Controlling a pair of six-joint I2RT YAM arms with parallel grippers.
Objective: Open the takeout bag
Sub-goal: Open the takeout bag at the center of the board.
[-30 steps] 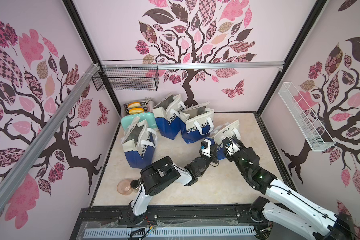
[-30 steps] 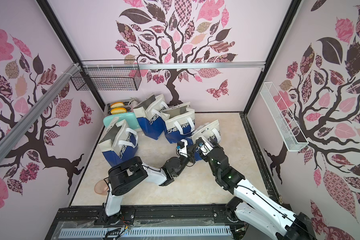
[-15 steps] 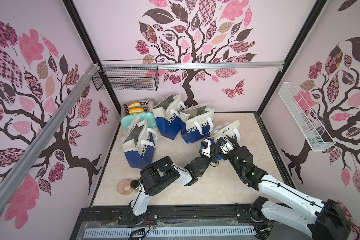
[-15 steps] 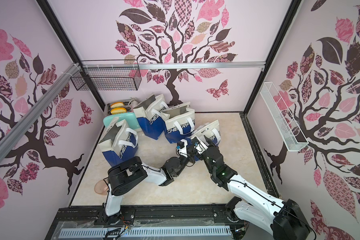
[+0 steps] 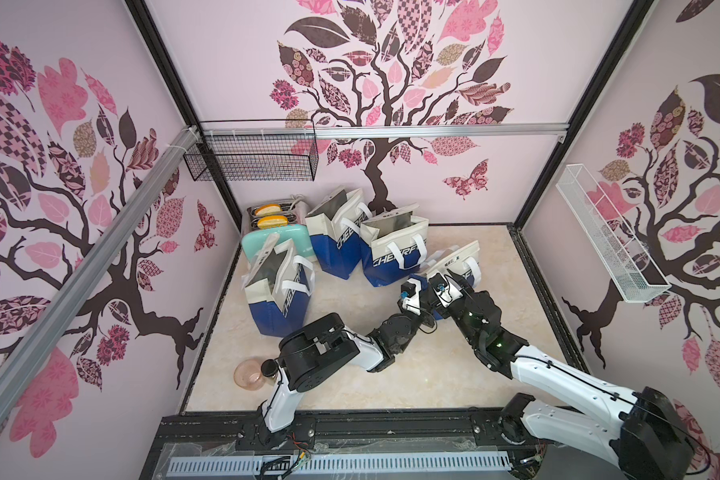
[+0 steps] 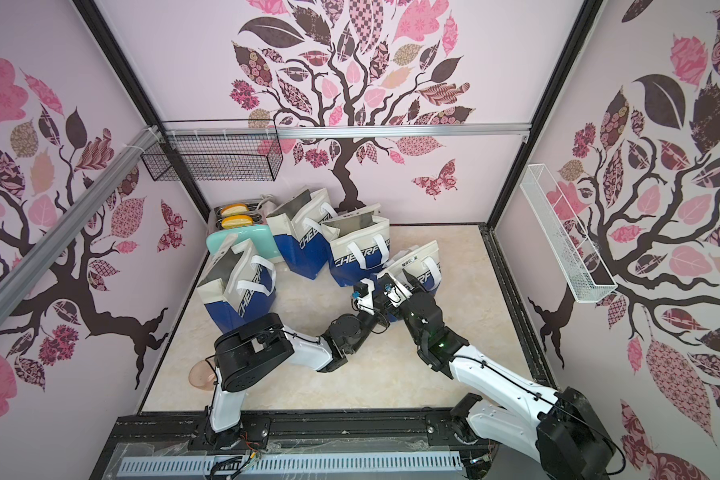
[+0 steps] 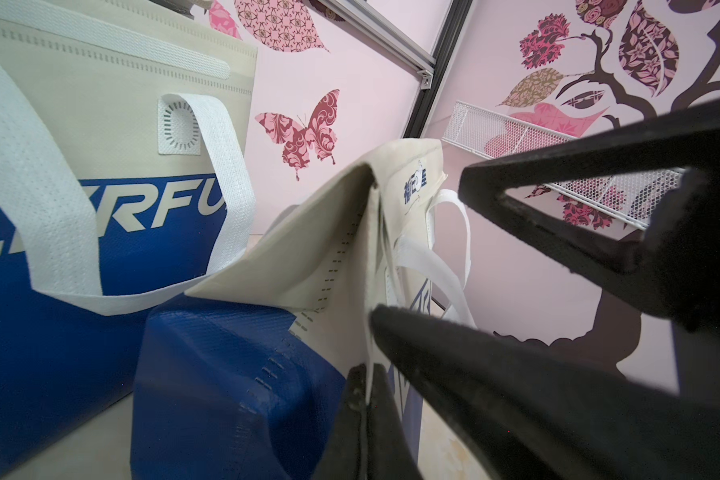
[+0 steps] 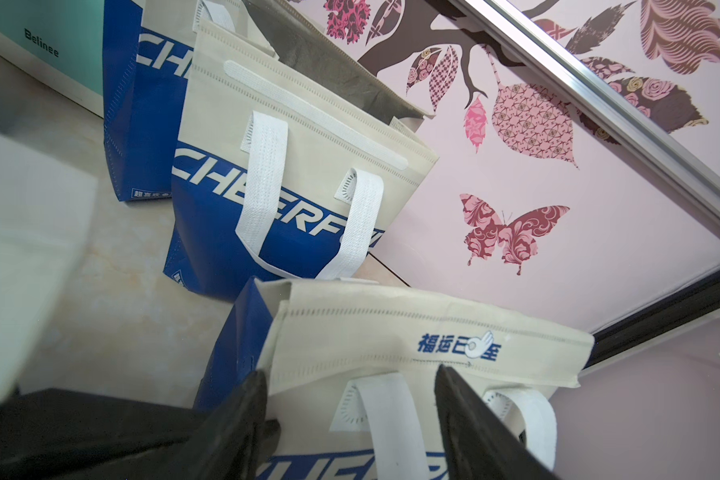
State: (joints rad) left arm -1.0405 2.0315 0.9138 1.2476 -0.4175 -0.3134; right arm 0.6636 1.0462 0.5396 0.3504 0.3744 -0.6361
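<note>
The takeout bag [image 5: 462, 255] [image 6: 422, 257], beige above, blue below, with white handles, stands rightmost in the row, its top flattened shut. In the left wrist view my left gripper [image 7: 366, 399] is shut on the bag's [image 7: 333, 249] thin beige side edge. In both top views that gripper [image 5: 410, 291] [image 6: 362, 291] sits at the bag's front left corner. My right gripper [image 5: 443, 286] [image 8: 350, 374] is open against the bag's [image 8: 391, 328] front face just under the top seam. One white handle [image 8: 387, 411] lies between its fingers, which are not touching it.
Three open bags of the same kind [image 5: 279, 286] [image 5: 337, 237] [image 5: 395, 249] stand left of it, with a teal toaster [image 5: 258, 245] behind them. A pink bowl [image 5: 248, 374] and dark jar [image 5: 269, 368] sit front left. Wire baskets [image 5: 258, 156] [image 5: 607, 237] hang on the walls.
My right gripper has shifted a little left along the bag's front, closer to the left gripper. The left gripper has kept its hold in place.
</note>
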